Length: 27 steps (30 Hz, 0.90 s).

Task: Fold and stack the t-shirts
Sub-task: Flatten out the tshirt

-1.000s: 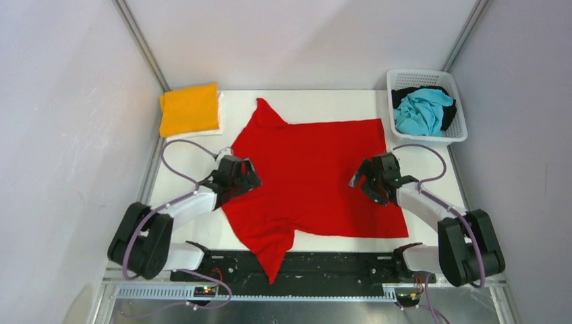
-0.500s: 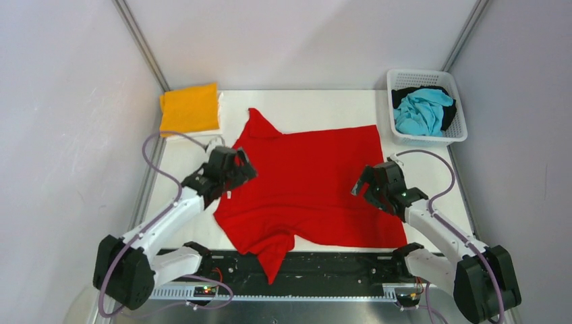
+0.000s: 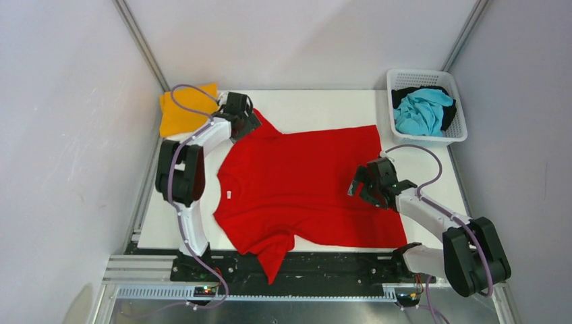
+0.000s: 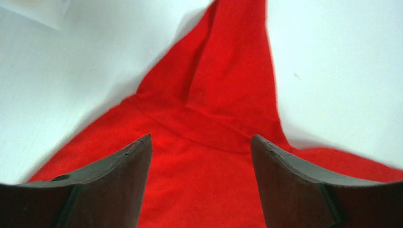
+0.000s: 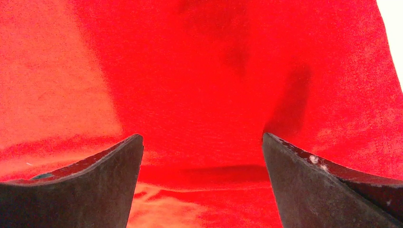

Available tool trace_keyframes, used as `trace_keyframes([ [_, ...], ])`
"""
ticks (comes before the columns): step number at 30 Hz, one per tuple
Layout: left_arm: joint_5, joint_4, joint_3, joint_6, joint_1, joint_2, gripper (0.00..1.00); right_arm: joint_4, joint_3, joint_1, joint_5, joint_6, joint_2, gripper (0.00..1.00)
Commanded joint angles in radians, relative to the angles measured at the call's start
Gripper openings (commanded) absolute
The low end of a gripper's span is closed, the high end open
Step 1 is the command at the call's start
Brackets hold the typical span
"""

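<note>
The left end effector (image 4: 200, 142) hangs spread over the upper-left sleeve of the red t-shirt (image 3: 303, 185), while the right end effector (image 5: 202, 142), also spread, hovers over its right half.

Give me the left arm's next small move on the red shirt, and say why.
Probably lower the left pincer and close it on the sleeve of the red shirt. Its jaws stand open right over that sleeve, holding nothing, and the sleeve sticks out flat from the body, not yet folded in.
</note>
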Motion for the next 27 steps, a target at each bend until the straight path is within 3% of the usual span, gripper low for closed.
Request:
trace_keyframes([
  [1, 0.032, -0.013, 0.107, 0.006, 0.025, 0.087, 0.78, 0.025, 0.046, -0.001, 0.034, -0.025, 0.018, 0.99],
  [11, 0.019, -0.012, 0.207, -0.023, 0.034, 0.228, 0.52, 0.027, 0.046, -0.005, 0.045, -0.031, 0.05, 0.99],
  [23, 0.032, -0.012, 0.197, -0.037, 0.033, 0.249, 0.38, 0.014, 0.047, -0.02, 0.051, -0.03, 0.054, 0.99],
  [27, 0.044, -0.013, 0.212, -0.043, 0.034, 0.261, 0.21, 0.01, 0.047, -0.02, 0.056, -0.03, 0.055, 0.99],
])
